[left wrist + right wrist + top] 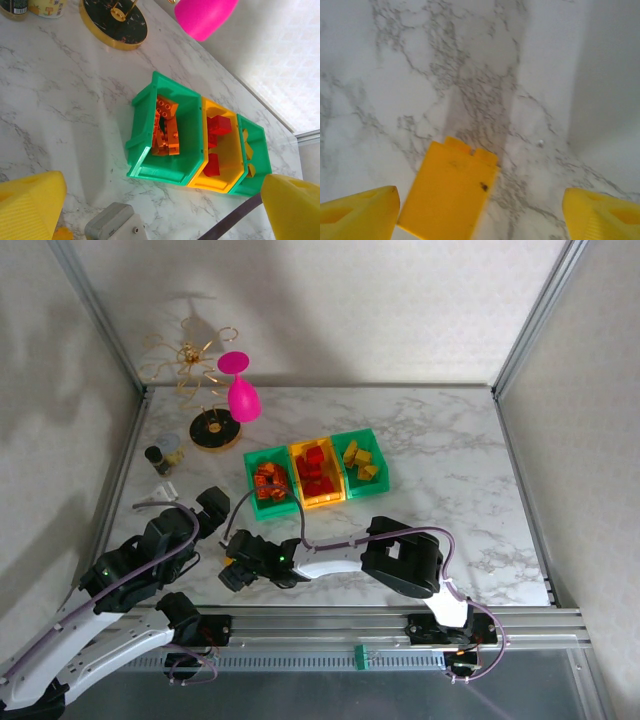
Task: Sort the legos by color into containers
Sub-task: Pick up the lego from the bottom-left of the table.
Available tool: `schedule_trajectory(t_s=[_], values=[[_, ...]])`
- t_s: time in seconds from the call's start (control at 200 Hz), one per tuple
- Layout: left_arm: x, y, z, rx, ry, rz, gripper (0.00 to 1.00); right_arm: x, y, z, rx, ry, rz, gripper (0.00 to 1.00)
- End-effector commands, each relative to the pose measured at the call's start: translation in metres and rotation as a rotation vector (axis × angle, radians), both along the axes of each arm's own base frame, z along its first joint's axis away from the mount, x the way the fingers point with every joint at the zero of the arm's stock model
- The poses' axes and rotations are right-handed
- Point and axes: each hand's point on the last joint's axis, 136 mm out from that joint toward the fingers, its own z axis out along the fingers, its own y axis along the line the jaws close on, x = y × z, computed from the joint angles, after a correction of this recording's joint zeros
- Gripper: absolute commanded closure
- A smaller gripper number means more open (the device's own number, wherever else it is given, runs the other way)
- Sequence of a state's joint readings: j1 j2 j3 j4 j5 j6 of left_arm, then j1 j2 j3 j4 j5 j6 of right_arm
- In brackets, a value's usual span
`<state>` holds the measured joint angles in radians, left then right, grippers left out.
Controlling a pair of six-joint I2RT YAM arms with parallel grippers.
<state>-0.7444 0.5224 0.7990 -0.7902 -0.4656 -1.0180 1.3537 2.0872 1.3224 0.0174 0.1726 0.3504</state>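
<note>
Right end effector [480, 199] wide open, a yellow lego [447, 195] lying loose on the table [395, 75] between its jaws, nearer one side. Left end effector [164, 180] open and empty, facing the containers [155, 175]

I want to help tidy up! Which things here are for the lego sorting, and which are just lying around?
For the job: orange legos, red legos, yellow legos, loose yellow brick, left green bin, yellow-orange bin, right green bin.

Just lying about: pink goblet, gold wire stand, small jars.
</note>
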Motion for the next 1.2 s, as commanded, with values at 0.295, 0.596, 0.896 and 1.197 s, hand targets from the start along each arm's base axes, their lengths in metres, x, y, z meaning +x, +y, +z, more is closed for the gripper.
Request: schedule_trajectory(t_s=[0.295,0.596,0.896,1.197], values=[[-0.006,0.017,-0.021,-0.007,0.074,0.112,0.0,0.007,0.001,-0.004,-0.045,-0.058,-0.026,0.35],[-0.006,0.017,-0.021,-0.007,0.076,0.113,0.0,0.005,0.012,-0.006,-0.034,-0.061,0.01,0.53],[-0.001,0.009,-0.018,-0.003,0.072,0.088,0.0,0.013,-0.011,0.024,0.022,-0.043,-0.046,0.73],[0.015,-0.013,-0.009,0.019,0.058,0.02,0.0,0.055,-0.084,0.069,0.077,-0.029,-0.243,0.74]])
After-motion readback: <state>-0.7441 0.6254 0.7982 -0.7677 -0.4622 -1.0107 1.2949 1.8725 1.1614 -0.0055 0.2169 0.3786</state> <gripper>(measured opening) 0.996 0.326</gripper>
